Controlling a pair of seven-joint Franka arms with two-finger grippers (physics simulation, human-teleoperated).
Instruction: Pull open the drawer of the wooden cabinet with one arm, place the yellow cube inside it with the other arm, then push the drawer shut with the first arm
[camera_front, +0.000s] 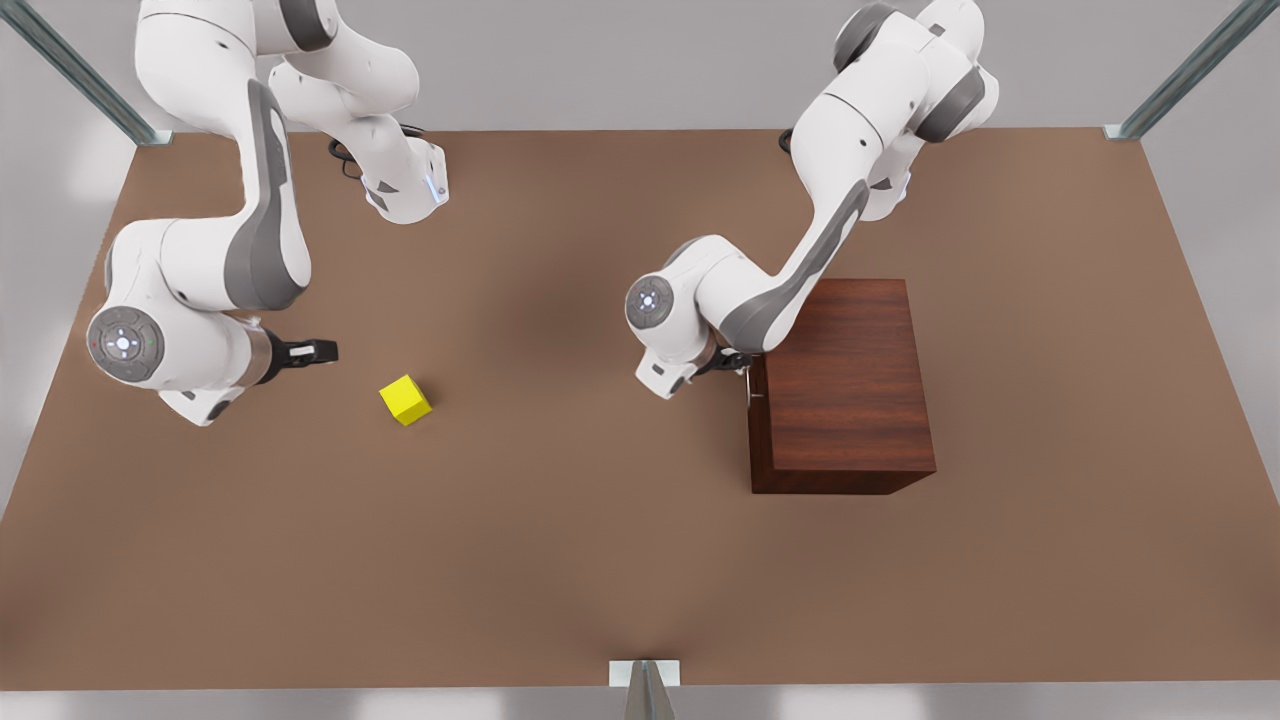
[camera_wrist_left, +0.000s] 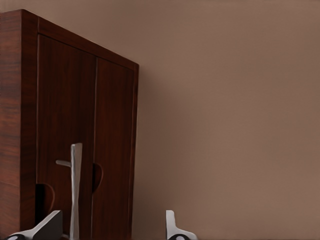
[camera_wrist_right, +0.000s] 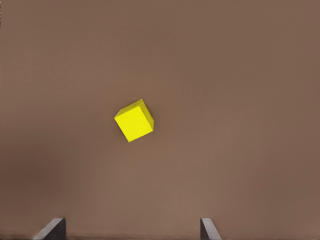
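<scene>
My left end effector (camera_wrist_left: 112, 227) is spread wide by the thin silver handle (camera_wrist_left: 75, 187), which looks hard and slippery, so I should pinch its middle, while my right end effector (camera_wrist_right: 132, 230) waits spread short of the light yellow cube (camera_wrist_right: 134, 120).

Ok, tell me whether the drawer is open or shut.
Shut: the drawer front sits flush with the wooden cabinet, handle between the left end effector's open fingers.

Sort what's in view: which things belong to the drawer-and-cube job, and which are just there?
Part of the job:
wooden cabinet
drawer, shut, with silver handle
yellow cube, on the table
left end effector, open at the handle
right end effector, open, short of the cube

Just there:
brown table
metal frame posts
</scene>
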